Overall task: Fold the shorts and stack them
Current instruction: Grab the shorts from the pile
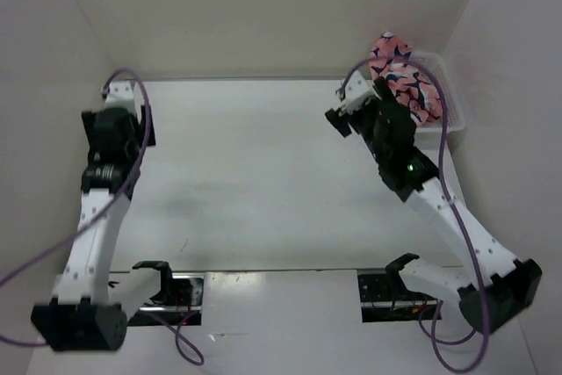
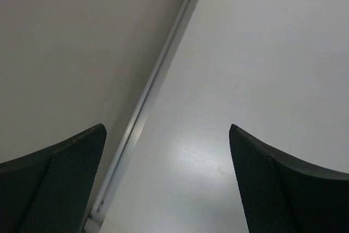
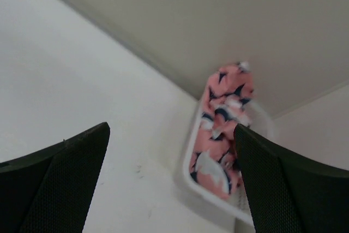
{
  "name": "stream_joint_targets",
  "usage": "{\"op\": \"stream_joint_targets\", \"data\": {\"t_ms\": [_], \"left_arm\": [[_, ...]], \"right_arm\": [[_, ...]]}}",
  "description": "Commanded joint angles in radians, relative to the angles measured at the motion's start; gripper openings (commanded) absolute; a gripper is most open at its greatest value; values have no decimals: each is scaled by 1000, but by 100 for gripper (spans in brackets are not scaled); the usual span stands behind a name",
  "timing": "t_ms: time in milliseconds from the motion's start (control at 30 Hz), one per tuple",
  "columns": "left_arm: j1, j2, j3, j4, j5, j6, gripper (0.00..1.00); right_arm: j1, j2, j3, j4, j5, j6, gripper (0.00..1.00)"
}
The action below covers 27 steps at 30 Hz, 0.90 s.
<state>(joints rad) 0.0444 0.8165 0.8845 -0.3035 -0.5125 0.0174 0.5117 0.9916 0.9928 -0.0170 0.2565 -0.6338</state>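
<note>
The salmon-pink shorts (image 1: 399, 75) with the navy-and-white shark print lie bunched in the white mesh basket (image 1: 450, 98) at the far right corner; they also show in the right wrist view (image 3: 223, 121), heaped above the basket rim (image 3: 203, 188). My right gripper (image 3: 172, 178) is open and empty, just short of the basket on its left side; in the top view (image 1: 351, 103) it hangs near the shorts. My left gripper (image 2: 166, 181) is open and empty over bare table by the left wall, and in the top view (image 1: 118, 98) it is at the far left.
White walls close the table on the left, back and right. A seam (image 2: 147, 99) runs where the left wall meets the tabletop. The arm bases and two dark openings (image 1: 391, 292) sit at the near edge.
</note>
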Motion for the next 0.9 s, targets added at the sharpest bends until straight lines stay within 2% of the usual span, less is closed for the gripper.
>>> {"op": "stream_joint_targets", "data": {"t_ms": [0, 33, 67, 100, 133, 200, 233, 267, 333, 500, 567, 600, 733, 867], "left_arm": [[-6, 332, 245, -150, 181, -17, 100], [-17, 399, 305, -179, 239, -17, 100], [-27, 521, 365, -204, 258, -17, 100], [-47, 576, 471, -242, 276, -17, 100], [-57, 623, 519, -256, 301, -17, 100], [-77, 740, 594, -279, 379, -17, 100], [-95, 774, 657, -279, 400, -17, 100], [-95, 835, 683, -279, 443, -17, 100], [-106, 883, 712, -280, 489, -17, 100], [-51, 892, 553, -136, 499, -17, 100], [9, 860, 524, -160, 538, -17, 100], [27, 846, 513, -177, 613, -17, 100], [72, 738, 438, -203, 754, -17, 100], [133, 584, 312, -120, 767, -17, 100]], "right_arm": [[-114, 228, 177, -152, -57, 293, 99], [-165, 302, 339, -225, -124, 435, 99], [-223, 385, 434, -312, -188, 494, 99], [-319, 472, 536, -494, -230, 555, 99], [-364, 654, 740, -588, -287, 612, 99], [-436, 789, 869, -704, -339, 690, 99], [-476, 804, 869, -645, -329, 703, 99], [-489, 805, 856, -612, -272, 712, 99], [-525, 867, 892, -594, -255, 712, 99], [-581, 880, 868, -581, -221, 709, 99], [-590, 845, 819, -571, -205, 698, 99], [-590, 831, 790, -571, -204, 698, 99], [-590, 760, 719, -571, -232, 698, 99], [-599, 684, 623, -552, -198, 720, 99]]}}
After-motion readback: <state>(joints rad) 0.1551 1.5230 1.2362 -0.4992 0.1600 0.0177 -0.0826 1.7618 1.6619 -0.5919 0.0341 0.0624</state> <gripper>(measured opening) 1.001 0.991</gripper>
